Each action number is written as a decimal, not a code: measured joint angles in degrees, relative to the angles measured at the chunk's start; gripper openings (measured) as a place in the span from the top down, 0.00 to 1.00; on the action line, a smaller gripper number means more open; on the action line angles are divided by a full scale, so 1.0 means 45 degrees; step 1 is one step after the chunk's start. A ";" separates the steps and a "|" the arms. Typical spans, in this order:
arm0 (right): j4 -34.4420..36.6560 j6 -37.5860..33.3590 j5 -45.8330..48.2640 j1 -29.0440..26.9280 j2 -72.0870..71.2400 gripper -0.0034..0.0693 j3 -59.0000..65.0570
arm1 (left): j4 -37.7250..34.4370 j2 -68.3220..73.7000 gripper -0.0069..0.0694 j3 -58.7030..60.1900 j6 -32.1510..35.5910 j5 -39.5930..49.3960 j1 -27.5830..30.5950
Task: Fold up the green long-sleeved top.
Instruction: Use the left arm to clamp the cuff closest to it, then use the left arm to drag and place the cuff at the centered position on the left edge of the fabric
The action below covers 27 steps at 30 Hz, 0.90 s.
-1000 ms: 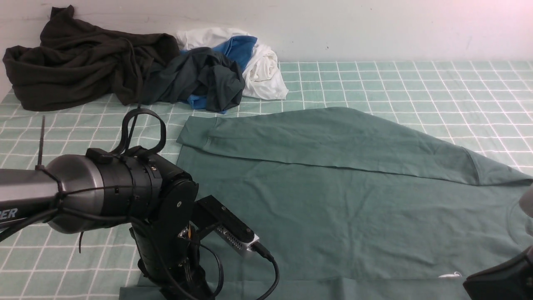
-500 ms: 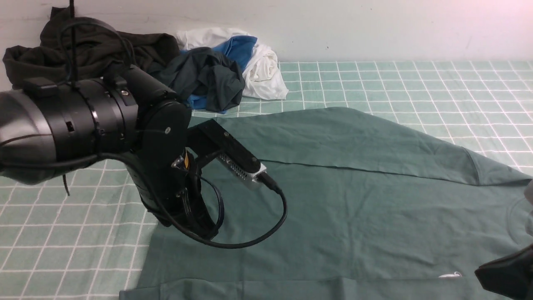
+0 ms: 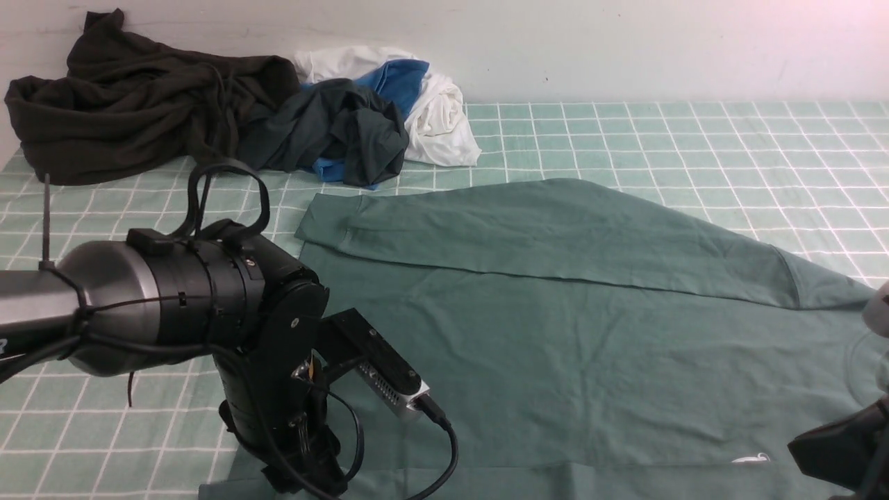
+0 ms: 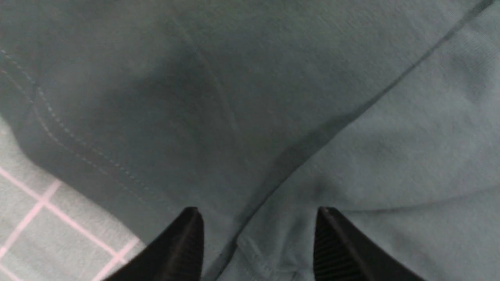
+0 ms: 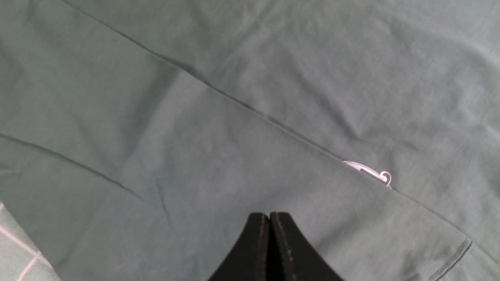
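Observation:
The green long-sleeved top (image 3: 555,333) lies spread flat on the checked cloth. One sleeve (image 3: 555,229) is folded across its far part. My left arm (image 3: 271,361) stands low over the top's near left corner. In the front view its own wrist hides the gripper. The left gripper (image 4: 258,214) is open just above the cloth, with a sleeve edge (image 4: 312,144) and cuff of the top lying between its fingers. My right gripper (image 5: 269,215) is shut and empty above the top's near right part, close to the small white label (image 5: 369,170).
A black-brown garment (image 3: 132,104), a blackish-green garment (image 3: 340,132) and white and blue cloth (image 3: 430,104) are heaped at the far left against the wall. Green checked tablecloth (image 3: 694,139) runs on to the far right.
The left arm rose and swung toward the far side, then came back down over the near left corner. The right arm has hardly moved.

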 joint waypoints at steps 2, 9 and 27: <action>0.0000 0.0012 -0.0056 0.0000 0.0000 0.97 0.0000 | -0.0056 0.0274 0.37 0.0000 0.0000 -0.0039 0.0073; -0.0472 0.0837 -0.0074 0.0000 0.0000 0.97 0.0000 | -0.0910 0.0506 0.72 -0.0014 0.0500 0.0216 0.0100; -0.5397 0.8706 -0.2694 0.0000 0.4375 0.40 0.1776 | -0.1005 -0.1217 0.90 -0.2291 0.1030 0.2132 0.0100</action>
